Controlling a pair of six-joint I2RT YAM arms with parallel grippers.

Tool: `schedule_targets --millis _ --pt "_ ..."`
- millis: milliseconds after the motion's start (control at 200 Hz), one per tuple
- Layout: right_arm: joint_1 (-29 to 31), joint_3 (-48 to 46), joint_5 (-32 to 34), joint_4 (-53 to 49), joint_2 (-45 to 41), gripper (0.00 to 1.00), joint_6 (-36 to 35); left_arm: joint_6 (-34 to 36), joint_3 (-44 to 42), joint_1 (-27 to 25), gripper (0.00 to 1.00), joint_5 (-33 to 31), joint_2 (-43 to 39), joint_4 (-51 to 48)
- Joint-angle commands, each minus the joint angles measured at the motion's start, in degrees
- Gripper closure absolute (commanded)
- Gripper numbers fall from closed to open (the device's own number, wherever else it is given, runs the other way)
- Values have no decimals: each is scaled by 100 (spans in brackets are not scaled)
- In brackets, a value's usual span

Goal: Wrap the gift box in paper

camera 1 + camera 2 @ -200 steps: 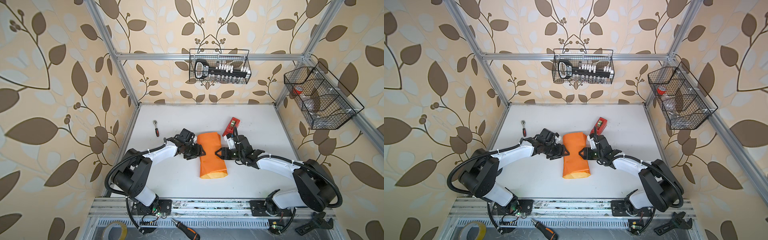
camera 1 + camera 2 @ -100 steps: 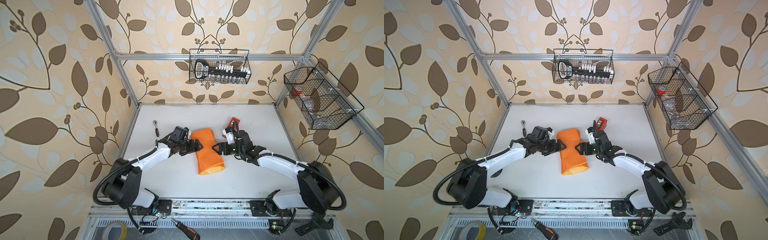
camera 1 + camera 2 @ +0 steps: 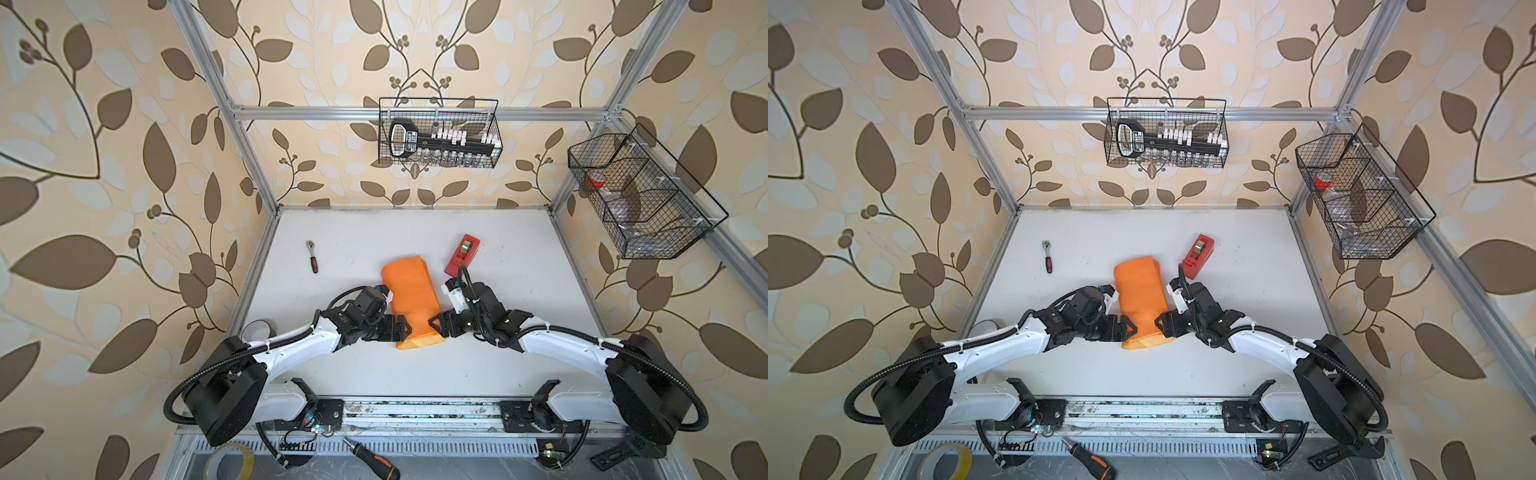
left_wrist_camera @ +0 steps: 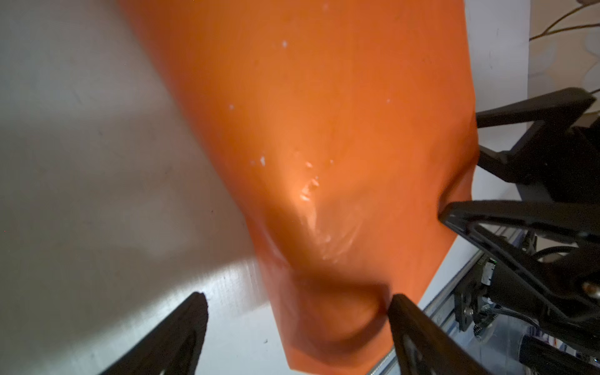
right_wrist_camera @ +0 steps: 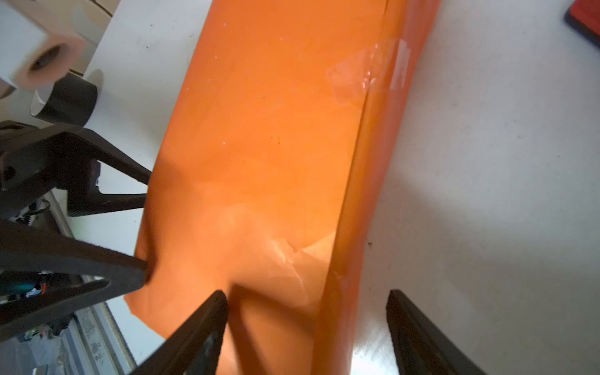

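Count: 2 arms, 1 wrapped bundle, 1 red tape dispenser (image 3: 462, 254), 1 ratchet (image 3: 311, 256), 2 wire baskets (back wall (image 3: 440, 99), right wall (image 3: 665, 245)). In front of the bench (image 3: 519, 370): 1 screwdriver (image 3: 374, 457), 1 tape roll (image 3: 230, 461). Also 1 dark tube (image 3: 255, 330) at the bench's left edge.

Clearance: the bundle lies mid-bench, long axis far-to-near and slightly skewed. Its far end is near the dispenser but apart from it; its near end stops short of the front rail. The ratchet is well apart, far left. There is bare bench behind the bundle and behind both arms.

The paper (image 3: 409, 299) has its bright orange face out, folded into a long flat tube with a paler yellow-orange flap at the near end. The seam along one side has clear tape patches (image 5: 367, 74). The gift box is not visible; only paper shows.

Left end effector (image 4: 297, 300): jaws apart, one fingertip (image 4: 397, 303) denting the bundle's near corner, the other over the bench. Right end effector (image 5: 305, 292): jaws apart, straddling the seam edge, one fingertip (image 5: 217, 300) on the paper, the other over the bench. Neither is clamped.
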Motion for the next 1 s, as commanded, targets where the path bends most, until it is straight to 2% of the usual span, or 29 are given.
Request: schedule_targets --millis 0,160,400,785,1000 --pt "33 -127 201 131 151 25 -253 170 -16 -89 11 -354 89 309" --pt "73 -133 351 330 302 29 -349 388 107 -184 15 -717 220 299" --pt "239 -156 738 528 515 36 -423 602 7 -307 26 -1166 334 448" --pt "456 -259 1391 779 734 46 -245 596 106 -763 40 -2295 610 340" --pt "528 -350 1590 986 804 52 -97 462 137 -922 47 -2576 785 349"
